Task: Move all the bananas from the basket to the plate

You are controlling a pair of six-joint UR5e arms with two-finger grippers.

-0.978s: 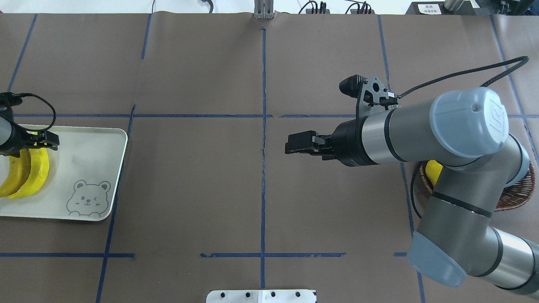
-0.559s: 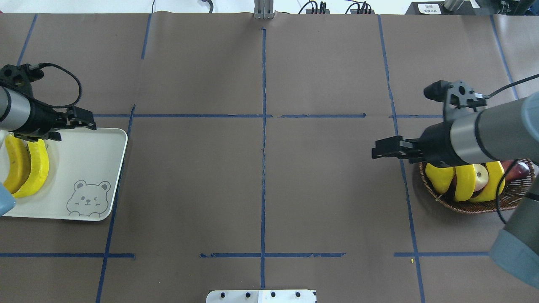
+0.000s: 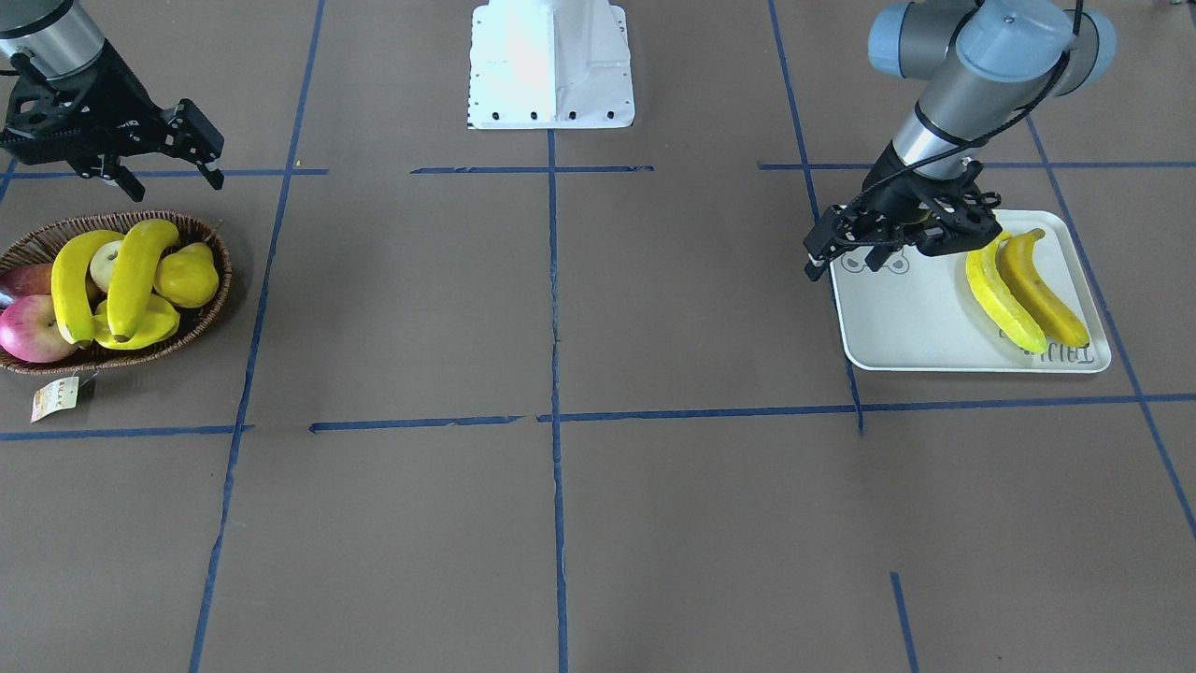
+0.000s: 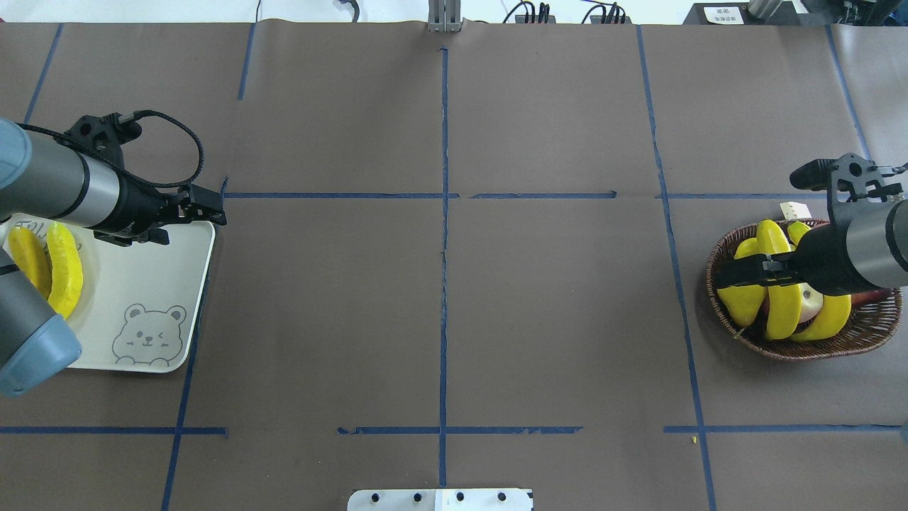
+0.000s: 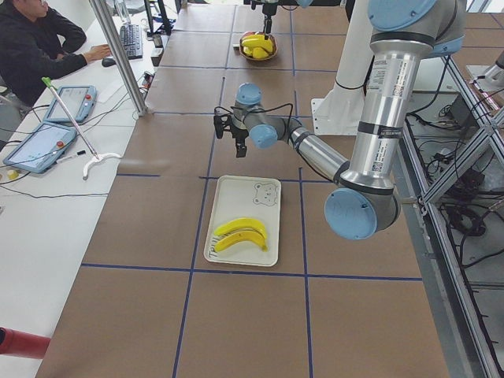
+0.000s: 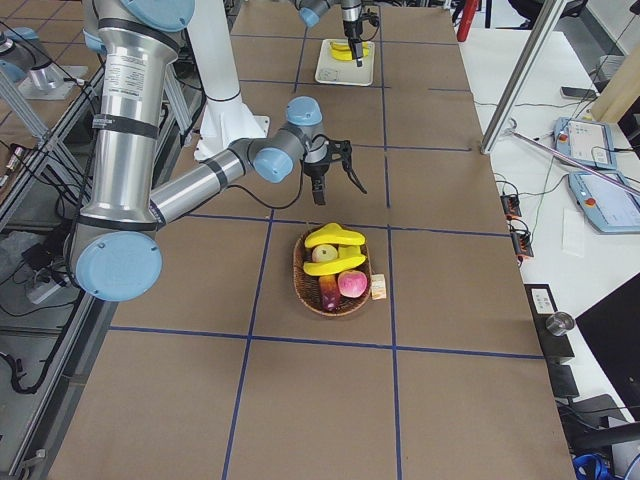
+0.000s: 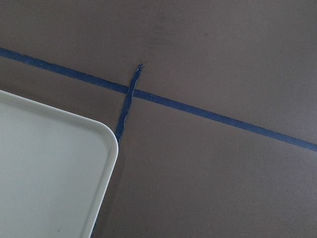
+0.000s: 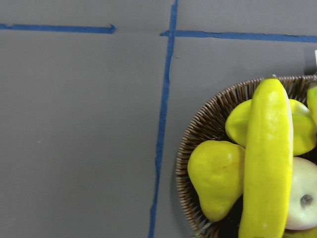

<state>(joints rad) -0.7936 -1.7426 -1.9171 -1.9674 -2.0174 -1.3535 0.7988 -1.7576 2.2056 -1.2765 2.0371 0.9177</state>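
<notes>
My right pincer (image 3: 177, 185) is spread wide and holds nothing. It hovers above the left rim of the basket (image 3: 213, 304), which sits at the right end of the table (image 4: 440, 319) as I see it from overhead. Two bananas (image 3: 70, 280) (image 3: 135, 271) lie side by side on top of the pile in there, with a yellow pear (image 3: 187, 276) beside them, a red apple (image 3: 28, 327) at the other end, and a paper tag (image 3: 54, 397) on the table just outside the rim. My left pincer (image 3: 843, 264) is also released and empty. It hangs over the far right corner of the plate (image 3: 916, 327) at the table's left end. The other two bananas (image 3: 1000, 294) (image 3: 1042, 285) lie touching along the plate's left side, apart from that pincer.
</notes>
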